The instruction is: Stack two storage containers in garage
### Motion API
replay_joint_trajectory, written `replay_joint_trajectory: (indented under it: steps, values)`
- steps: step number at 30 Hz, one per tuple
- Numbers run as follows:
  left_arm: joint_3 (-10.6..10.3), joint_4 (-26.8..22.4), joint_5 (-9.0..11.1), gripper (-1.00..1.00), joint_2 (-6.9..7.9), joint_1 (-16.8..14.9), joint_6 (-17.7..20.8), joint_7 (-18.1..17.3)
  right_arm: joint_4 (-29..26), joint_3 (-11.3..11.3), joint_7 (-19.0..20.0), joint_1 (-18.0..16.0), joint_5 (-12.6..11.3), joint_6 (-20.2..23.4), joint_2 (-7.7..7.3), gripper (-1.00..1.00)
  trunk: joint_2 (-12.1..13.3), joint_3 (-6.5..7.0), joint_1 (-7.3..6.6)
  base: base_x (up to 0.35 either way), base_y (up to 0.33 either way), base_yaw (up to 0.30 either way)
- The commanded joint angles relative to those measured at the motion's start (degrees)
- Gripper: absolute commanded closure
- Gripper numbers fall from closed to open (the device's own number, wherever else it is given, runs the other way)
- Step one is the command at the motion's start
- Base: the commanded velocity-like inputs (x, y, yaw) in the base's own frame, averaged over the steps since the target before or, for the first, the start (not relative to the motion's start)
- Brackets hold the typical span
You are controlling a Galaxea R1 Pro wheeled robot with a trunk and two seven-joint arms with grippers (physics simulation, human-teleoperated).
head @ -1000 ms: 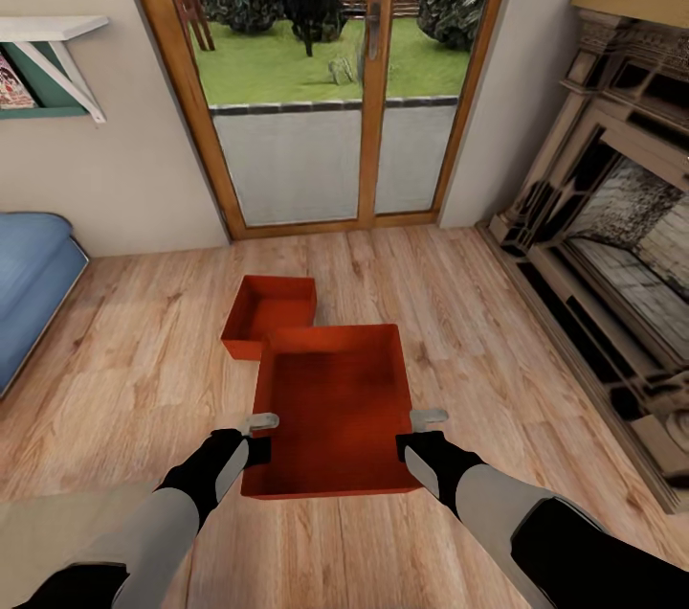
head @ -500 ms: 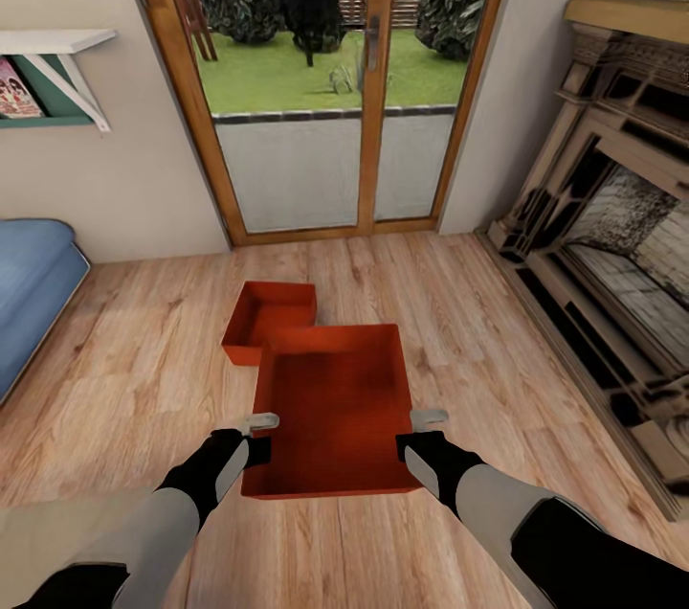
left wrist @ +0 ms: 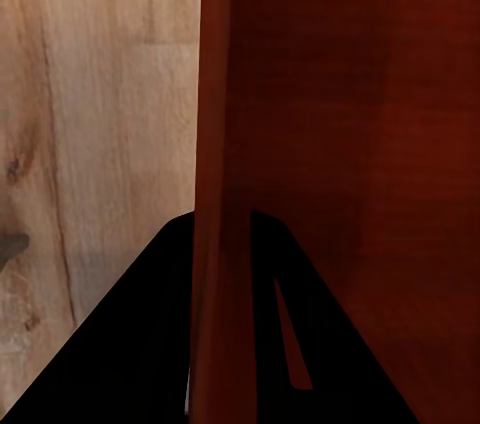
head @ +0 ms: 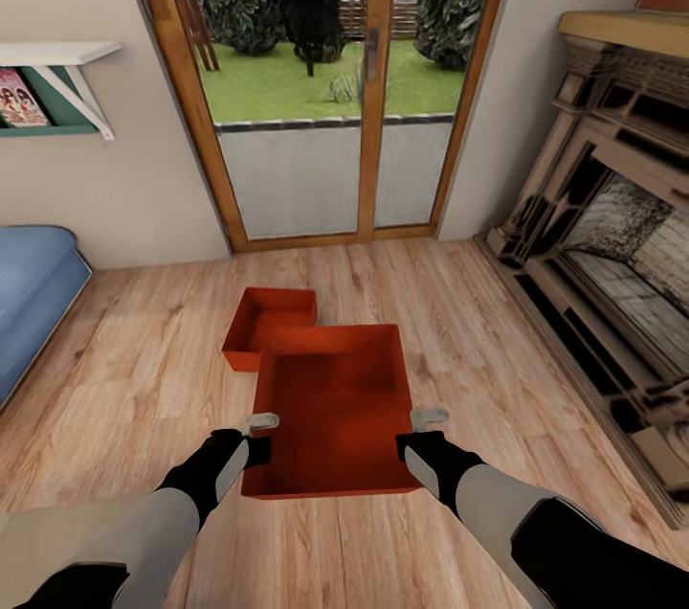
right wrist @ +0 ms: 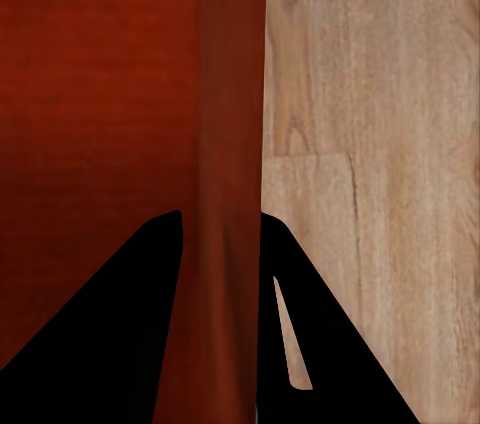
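From the head view, the robot is standing in the living room and holding the nearer container point(head: 335, 408) by its two long walls, the left gripper point(head: 256, 427) clamping the left wall and the right gripper point(head: 423, 425) clamping the right wall, while the second container point(head: 270, 324) is sitting on the wood floor point(head: 124, 370) just beyond it, its near corner hidden behind the held one. Glass doors point(head: 325, 82) are facing the robot, with a fireplace point(head: 612, 245) on the right, a blue sofa point(head: 29, 303) and a wall shelf point(head: 57, 87) on the left. In the left wrist view, the dark fingers point(left wrist: 130, 344) are straddling the orange wall point(left wrist: 215, 144), one on each face, closed on it. In the right wrist view, the fingers point(right wrist: 340, 344) are pinching the opposite wall point(right wrist: 230, 144) in the same manner, with floor planks beside. What could go wrong, I judge, is the thin-wall pinch slipping or the bin tilting if the arms are drifting apart or moving unevenly while driving to the garage; the other container is also lying close enough to be bumped. Compared with a second ago, the whole picture is sitting lower, so the camera is tilting upward; the grip and both containers are staying as they were.
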Motion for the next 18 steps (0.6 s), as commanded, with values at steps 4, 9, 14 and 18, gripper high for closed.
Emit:
replay_joint_trajectory:
  steps: [4, 9, 14, 18]
  values:
    - [0.20, 0.08, -0.49, 1.00, -0.14, 0.01, 0.45, 0.73, -0.53, 0.17, -0.33, -0.06, 1.58, 0.42, 0.38, 1.00, -0.10, 0.26, 0.03, 0.000, 0.000, 0.000]
    - [0.22, 0.03, -0.49, 1.00, -0.13, 0.01, 0.45, 0.73, -0.53, 0.17, -0.33, -0.06, 1.58, 0.42, 0.38, 1.00, -0.10, 0.69, 0.03, 0.000, 0.000, 0.000]
    - [0.22, 0.07, -0.49, 1.00, -0.14, 0.01, 0.45, 0.73, -0.53, 0.17, -0.33, -0.06, 1.58, 0.42, 0.38, 1.00, -0.10, 1.11, 0.03, 0.000, 0.000, 0.000]
    - [0.25, 0.08, -0.47, 1.00, -0.14, 0.01, 0.45, 0.73, -0.53, 0.17, -0.33, -0.06, 1.58, 0.42, 0.38, 1.00, -0.10, 1.46, 0.03, 0.000, 0.000, 0.000]
